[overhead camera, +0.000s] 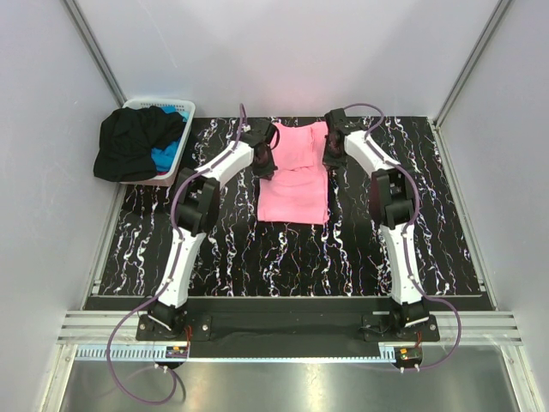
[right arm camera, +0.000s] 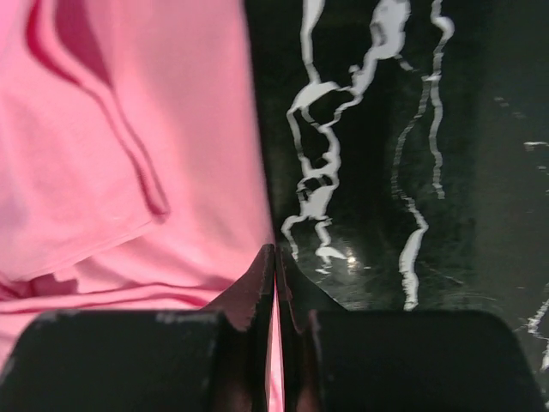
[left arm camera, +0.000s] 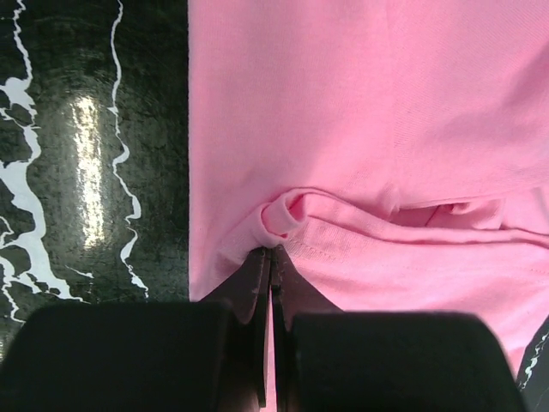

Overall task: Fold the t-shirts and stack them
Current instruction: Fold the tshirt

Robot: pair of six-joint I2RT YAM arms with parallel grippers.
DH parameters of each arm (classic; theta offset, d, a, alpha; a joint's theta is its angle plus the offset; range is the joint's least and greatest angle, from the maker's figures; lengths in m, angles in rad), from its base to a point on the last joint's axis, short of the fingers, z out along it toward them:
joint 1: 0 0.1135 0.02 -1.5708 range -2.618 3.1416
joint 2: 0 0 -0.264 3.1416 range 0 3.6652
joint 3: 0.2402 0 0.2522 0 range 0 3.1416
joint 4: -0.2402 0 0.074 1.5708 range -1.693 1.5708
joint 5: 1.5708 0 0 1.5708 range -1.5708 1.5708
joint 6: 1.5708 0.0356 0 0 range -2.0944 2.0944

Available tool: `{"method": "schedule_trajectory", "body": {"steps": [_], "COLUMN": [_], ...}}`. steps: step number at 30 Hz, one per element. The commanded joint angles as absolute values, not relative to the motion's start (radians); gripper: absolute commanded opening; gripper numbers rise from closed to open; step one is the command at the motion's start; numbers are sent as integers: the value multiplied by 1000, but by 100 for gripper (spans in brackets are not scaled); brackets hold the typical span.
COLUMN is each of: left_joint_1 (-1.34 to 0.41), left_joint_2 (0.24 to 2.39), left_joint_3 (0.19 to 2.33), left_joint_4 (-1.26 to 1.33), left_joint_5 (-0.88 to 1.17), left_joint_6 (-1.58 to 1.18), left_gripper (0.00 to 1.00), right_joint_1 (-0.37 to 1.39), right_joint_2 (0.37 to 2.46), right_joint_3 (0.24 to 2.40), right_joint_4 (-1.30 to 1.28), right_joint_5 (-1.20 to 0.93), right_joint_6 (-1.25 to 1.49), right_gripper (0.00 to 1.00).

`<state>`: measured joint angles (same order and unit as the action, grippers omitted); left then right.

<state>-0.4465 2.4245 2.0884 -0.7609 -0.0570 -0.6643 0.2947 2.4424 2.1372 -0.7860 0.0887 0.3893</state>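
The pink t-shirt [overhead camera: 294,190] lies in the middle far part of the table, folded narrow, with a cross fold near its top. My left gripper [overhead camera: 265,161] sits at its left edge and is shut on a puckered bit of the pink cloth [left arm camera: 360,129], pinched at the fingertips [left arm camera: 271,251]. On the shirt's right edge, my right gripper [overhead camera: 333,153] has its jaws almost together [right arm camera: 275,249] with a strip of pink cloth [right arm camera: 129,172] under them. The black t-shirt [overhead camera: 130,144] and the blue t-shirt [overhead camera: 168,154] are heaped in the basket at far left.
The white slotted basket [overhead camera: 185,110] stands at the table's far left corner, with black cloth spilling over its left rim. The black marbled table [overhead camera: 429,223] is walled by white panels on the left, right and far sides.
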Motion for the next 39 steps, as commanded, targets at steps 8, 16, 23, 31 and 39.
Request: {"method": "schedule_trajectory", "body": {"steps": [8,16,23,31,39], "left_joint_1": [-416,-413,-410,-408,-403], "left_joint_2": [2312,2083,1867,1740,1683], "left_joint_3": [2085,1875,1594,1235,1120], "left_joint_4": [-778,-744,-716,-595,-522], "left_joint_5": [-80,-89,-49,84,97], "left_joint_6": [-595,-569,-607,-733,-772], "left_gripper": [70,84,84,81,77], "right_joint_1": [281,281,296,377,500], "right_joint_2": [2370,2154,1953,1816,1801], "right_joint_3": [2161,1973,1735,1420,1347], "right_joint_4": [-818,-787,-741,-661,-586], "right_joint_5": [123,146,-27,-84,-147], "right_joint_6": [374,399,466,474,495], "right_gripper": [10,22,22,22,20]}}
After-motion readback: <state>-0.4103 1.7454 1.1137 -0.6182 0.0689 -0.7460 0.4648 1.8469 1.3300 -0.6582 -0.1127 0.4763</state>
